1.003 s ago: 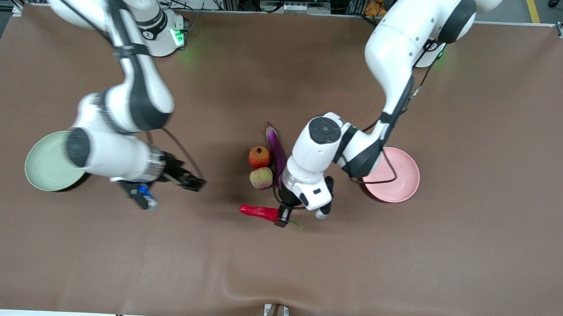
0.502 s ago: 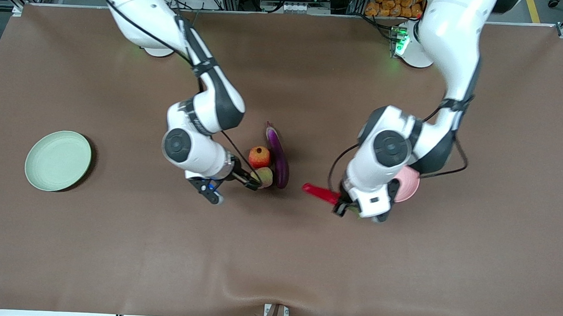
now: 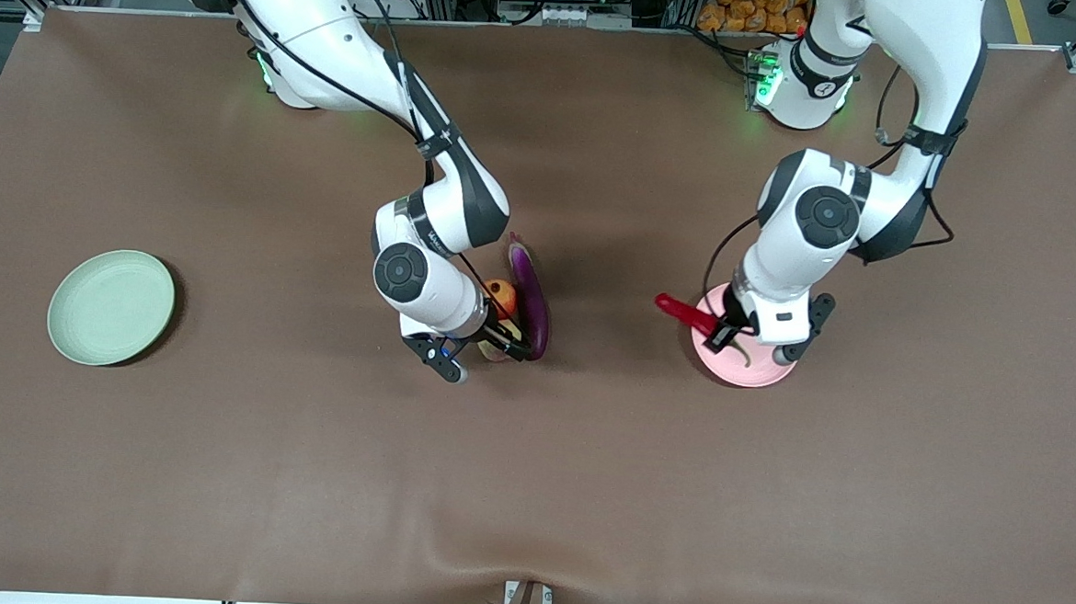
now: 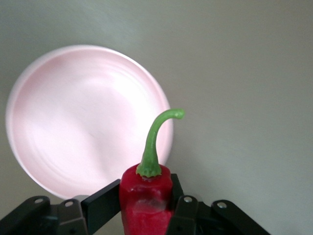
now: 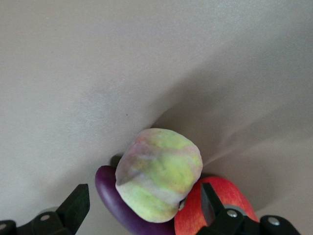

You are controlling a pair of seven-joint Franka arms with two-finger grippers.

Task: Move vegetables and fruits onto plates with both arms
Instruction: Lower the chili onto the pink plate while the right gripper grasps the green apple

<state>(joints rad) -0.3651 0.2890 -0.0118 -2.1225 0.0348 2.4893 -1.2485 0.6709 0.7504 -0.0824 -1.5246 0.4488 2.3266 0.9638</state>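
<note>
My left gripper is shut on the red chili pepper, held level over the rim of the pink plate. In the left wrist view the chili sits between the jaws, green stem pointing away, with the pink plate below. My right gripper is open, low over the pile of produce. The yellow-green fruit lies between its spread fingers, resting against the purple eggplant and the red fruit. From the front the eggplant and red fruit show; the yellow-green fruit is mostly hidden.
The pale green plate sits toward the right arm's end of the table, with nothing on it. Brown cloth covers the table, with a fold near the front edge.
The left arm carried the chili from beside the fruits to over the pink plate. The right arm swung from the green plate to the fruit pile, gripper staying open.
</note>
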